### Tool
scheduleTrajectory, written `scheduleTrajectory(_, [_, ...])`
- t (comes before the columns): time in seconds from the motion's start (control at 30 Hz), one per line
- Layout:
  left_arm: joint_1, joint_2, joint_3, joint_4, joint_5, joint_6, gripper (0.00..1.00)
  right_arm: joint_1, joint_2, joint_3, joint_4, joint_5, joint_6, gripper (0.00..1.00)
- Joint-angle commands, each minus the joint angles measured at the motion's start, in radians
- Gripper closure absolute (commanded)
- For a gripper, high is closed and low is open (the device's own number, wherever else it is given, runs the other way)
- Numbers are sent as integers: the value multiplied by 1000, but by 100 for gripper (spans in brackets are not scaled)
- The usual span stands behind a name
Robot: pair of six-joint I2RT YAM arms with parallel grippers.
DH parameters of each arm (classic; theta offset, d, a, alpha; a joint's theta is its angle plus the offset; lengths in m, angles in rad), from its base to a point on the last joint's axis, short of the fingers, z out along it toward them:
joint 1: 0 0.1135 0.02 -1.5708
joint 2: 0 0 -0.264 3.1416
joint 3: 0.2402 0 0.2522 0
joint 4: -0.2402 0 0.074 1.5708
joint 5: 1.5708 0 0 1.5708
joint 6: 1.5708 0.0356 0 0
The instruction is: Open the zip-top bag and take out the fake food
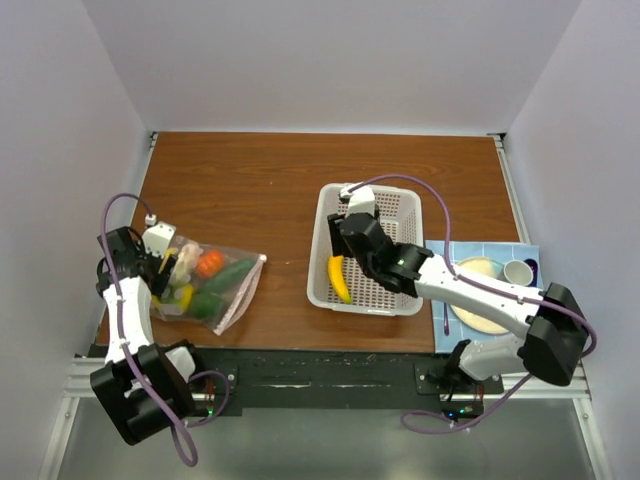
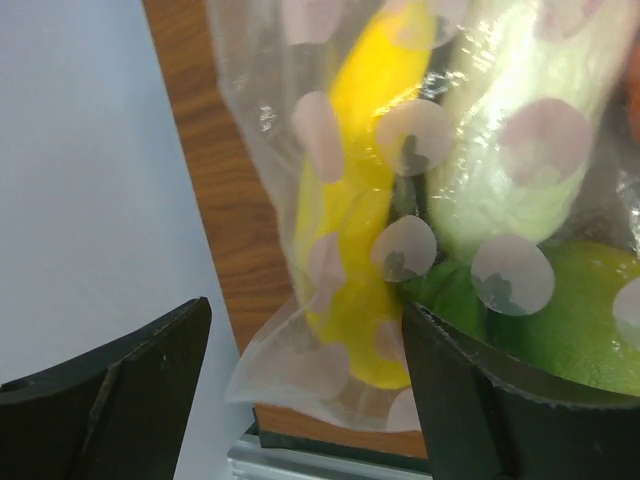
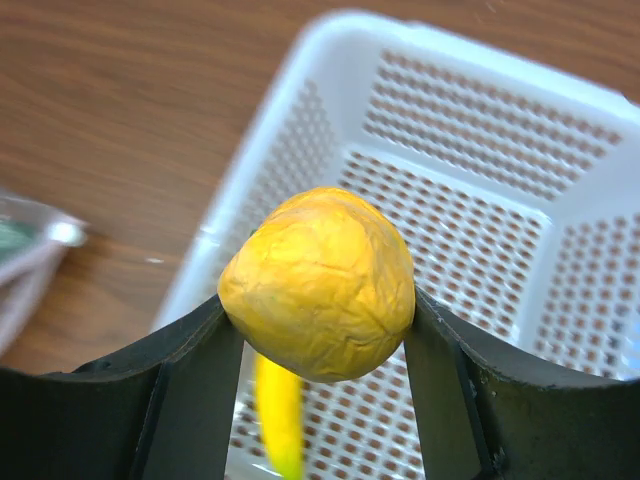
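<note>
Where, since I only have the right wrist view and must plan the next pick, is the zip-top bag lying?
Observer: The zip-top bag lies at the left end of the table, close to its near edge.
Operator: Is the left pincer gripping it?
Observer: No. The left pincer stands open, with a corner of the bag between its fingers, not clamped.
Operator: What's in it?
Observer: A green cucumber, an orange piece, a yellow piece and a pale piece show through the plastic.
</note>
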Motion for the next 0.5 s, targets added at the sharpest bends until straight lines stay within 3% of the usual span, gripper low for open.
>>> scheduleTrajectory(0.0, [29, 10, -64, 8, 59, 83, 17, -6, 63, 22, -176, 95, 40, 52])
scheduleTrajectory(0.03, [29, 17, -63, 22, 73, 74, 25, -4, 71, 28, -184, 92, 40, 48])
scheduleTrajectory(0.1, [28, 45, -38, -4, 126, 39, 43, -4, 77, 34, -201, 110, 46, 24])
scheduleTrajectory(0.13, [28, 56, -2, -21, 146, 27, 59, -3, 79, 42, -207, 118, 45, 9])
scheduleTrajectory(0.17, [29, 70, 17, -38, 165, 17, 65, -4, 76, 48, -227, 127, 49, 1])
scheduleTrajectory(0.3, [29, 67, 64, -96, 229, -9, 77, 12, 47, 89, -268, 126, 37, 1])
scheduleTrajectory(0.47, [29, 56, 80, -153, 275, -23, 81, 265, 66, 170, -227, 181, -37, 1])
